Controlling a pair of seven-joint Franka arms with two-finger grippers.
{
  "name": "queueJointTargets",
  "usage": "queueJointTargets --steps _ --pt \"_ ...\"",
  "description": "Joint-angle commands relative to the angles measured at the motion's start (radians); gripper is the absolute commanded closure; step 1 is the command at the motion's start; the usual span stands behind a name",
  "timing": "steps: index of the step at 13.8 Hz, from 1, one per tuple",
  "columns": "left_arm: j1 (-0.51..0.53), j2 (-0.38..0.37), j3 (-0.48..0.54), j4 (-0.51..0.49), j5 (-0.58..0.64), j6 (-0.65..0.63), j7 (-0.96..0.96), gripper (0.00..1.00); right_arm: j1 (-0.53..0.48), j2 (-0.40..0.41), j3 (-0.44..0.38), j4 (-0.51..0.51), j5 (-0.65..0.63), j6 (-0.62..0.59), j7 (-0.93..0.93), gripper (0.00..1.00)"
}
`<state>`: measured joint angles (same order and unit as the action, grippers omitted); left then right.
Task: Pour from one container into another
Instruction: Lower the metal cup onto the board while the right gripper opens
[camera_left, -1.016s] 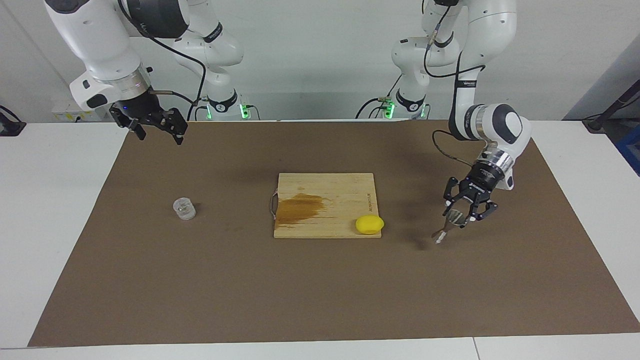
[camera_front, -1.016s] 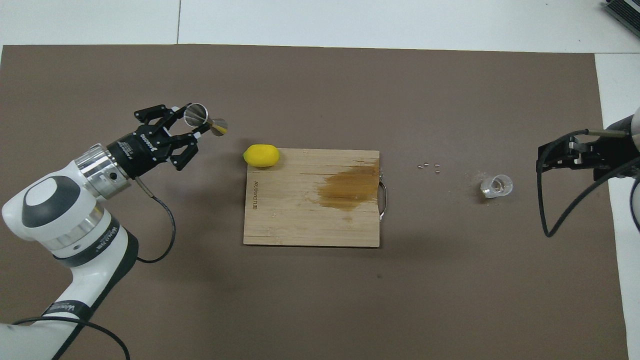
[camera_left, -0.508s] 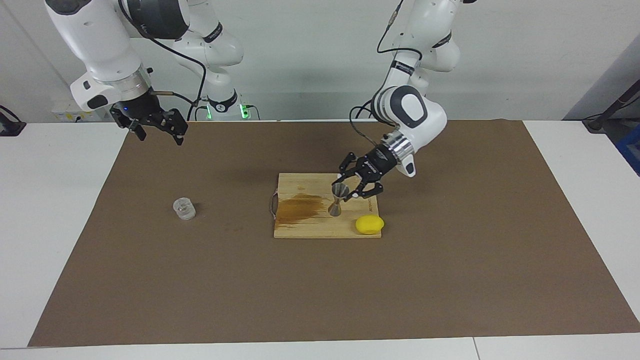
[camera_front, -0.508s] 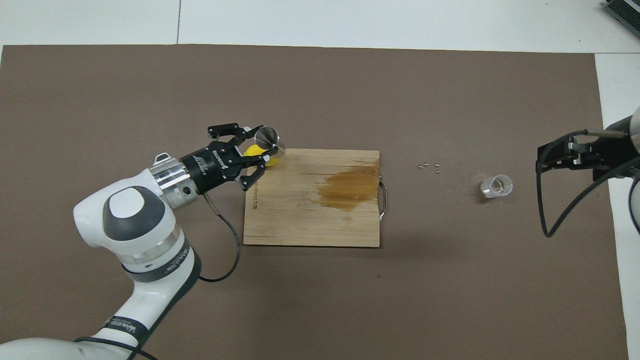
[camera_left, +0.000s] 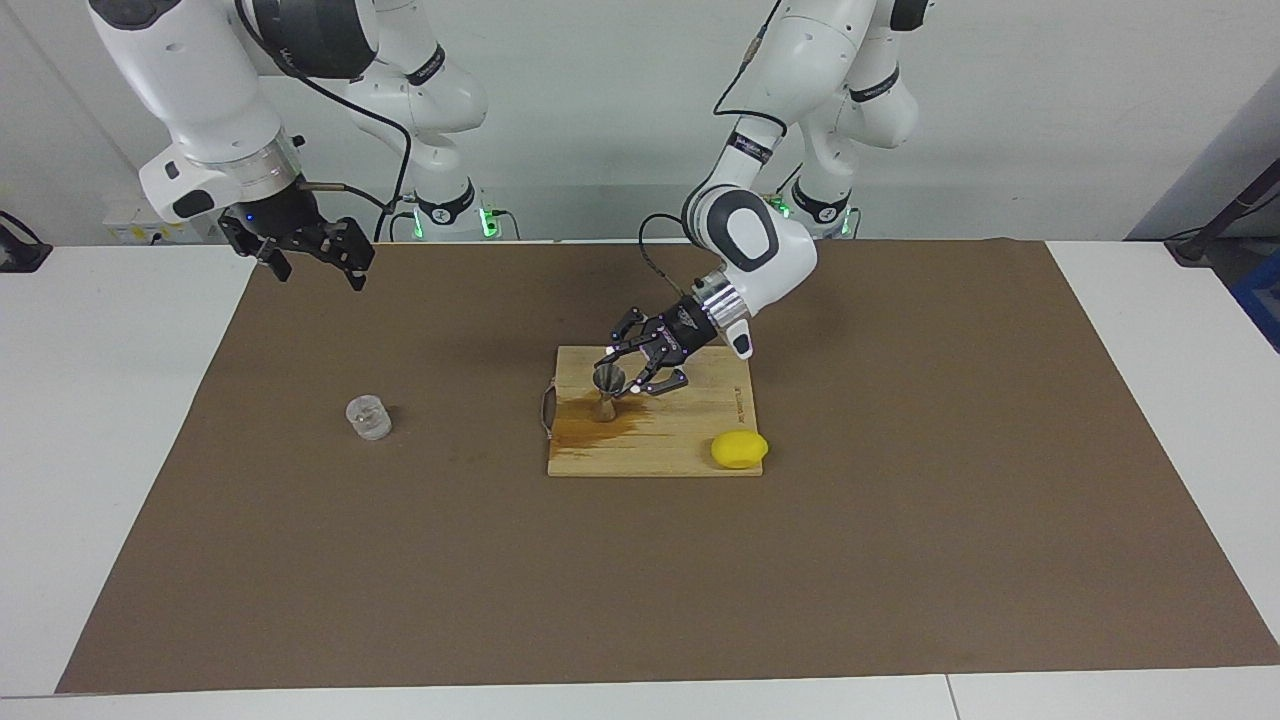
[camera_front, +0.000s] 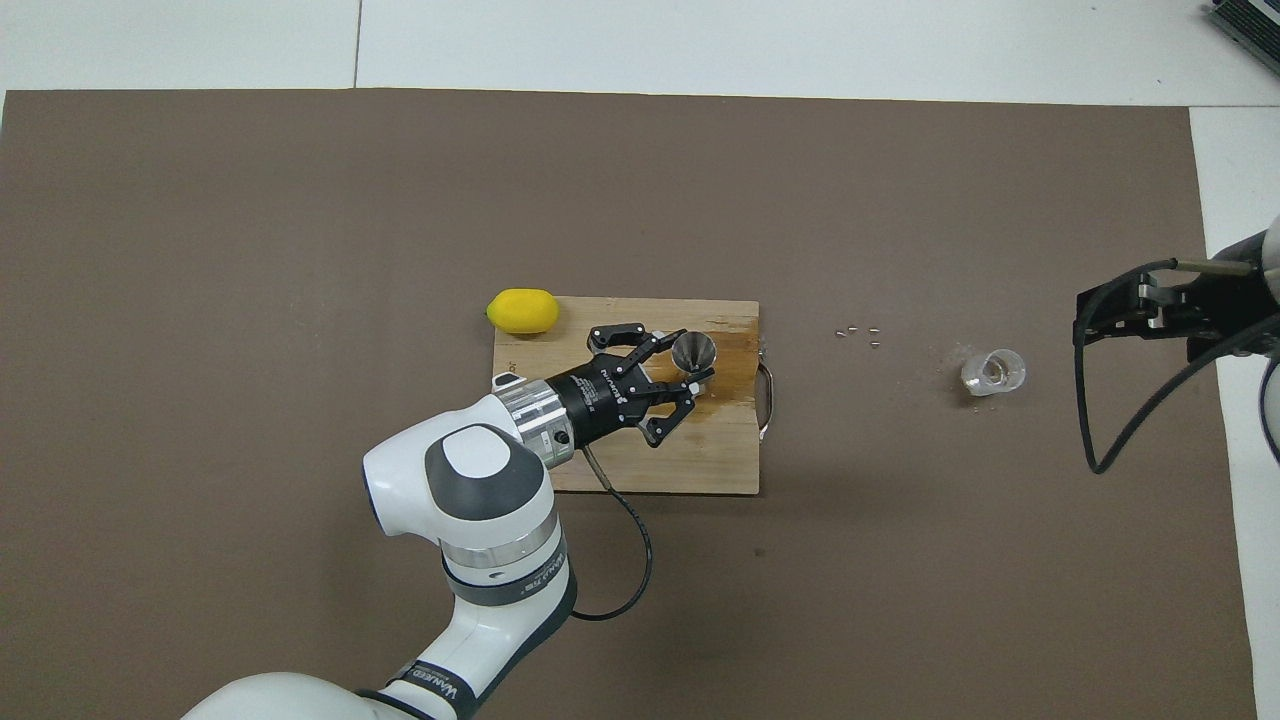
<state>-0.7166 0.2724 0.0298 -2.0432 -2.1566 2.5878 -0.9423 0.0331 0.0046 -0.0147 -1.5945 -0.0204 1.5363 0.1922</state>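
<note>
On the wooden cutting board (camera_left: 690, 425), over its dark wet stain (camera_left: 600, 428), the metal jigger (camera_left: 607, 392) stands upright with its wide mouth up, pinched at the upper cone by the left gripper (camera_left: 622, 378); whether its foot touches the wood I cannot tell. That gripper's arm slants down from the robots' side over the board's nearer edge. The stained part lies toward the right arm's end of the board, close to the metal handle (camera_front: 767, 400) on that short edge. A lemon (camera_left: 739, 449) sits at the board's corner farthest from the robots, toward the left arm's end, partly overhanging the edge and well apart from the jigger.

The glass cup (camera_left: 368, 417) stands alone on the brown mat (camera_left: 900, 560), toward the right arm's end, well apart from the board, with bare mat all round it. A few small specks (camera_front: 860, 334) lie on the mat between the cup and the board's handle. The right gripper (camera_left: 311, 266) waits, fingers spread, raised over the mat toward the right arm's end.
</note>
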Motion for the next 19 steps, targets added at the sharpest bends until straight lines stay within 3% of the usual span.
queueJointTargets --steps 1,5,9,10,11,12,15,19 --pt "-0.037 0.013 0.018 0.028 -0.028 0.028 -0.004 1.0 -0.01 -0.021 -0.001 -0.028 0.008 0.027 0.028 0.02" --pt "-0.037 0.024 0.021 0.028 -0.031 0.028 -0.003 1.0 -0.012 -0.006 0.001 -0.03 0.005 0.047 0.283 0.02" --pt "-0.035 0.024 0.022 0.021 -0.029 0.029 0.008 0.96 -0.048 0.031 -0.001 -0.073 0.069 0.116 0.696 0.01" --pt "-0.037 0.024 0.022 0.021 -0.029 0.029 0.008 0.69 -0.079 0.029 0.001 -0.099 0.107 0.145 0.827 0.0" --pt "-0.037 0.024 0.022 0.021 -0.029 0.032 0.008 0.2 -0.097 0.023 -0.001 -0.123 0.172 0.171 0.904 0.0" --pt "-0.038 0.024 0.022 0.021 -0.029 0.035 0.016 0.0 -0.102 0.021 -0.001 -0.133 0.204 0.169 0.949 0.0" --pt "-0.066 0.022 0.022 0.014 -0.028 0.047 0.033 0.0 -0.174 0.038 -0.001 -0.177 0.305 0.173 0.974 0.0" --pt "-0.109 -0.028 0.022 -0.008 -0.026 0.11 0.053 0.0 -0.266 0.144 -0.002 -0.18 0.43 0.176 0.896 0.0"
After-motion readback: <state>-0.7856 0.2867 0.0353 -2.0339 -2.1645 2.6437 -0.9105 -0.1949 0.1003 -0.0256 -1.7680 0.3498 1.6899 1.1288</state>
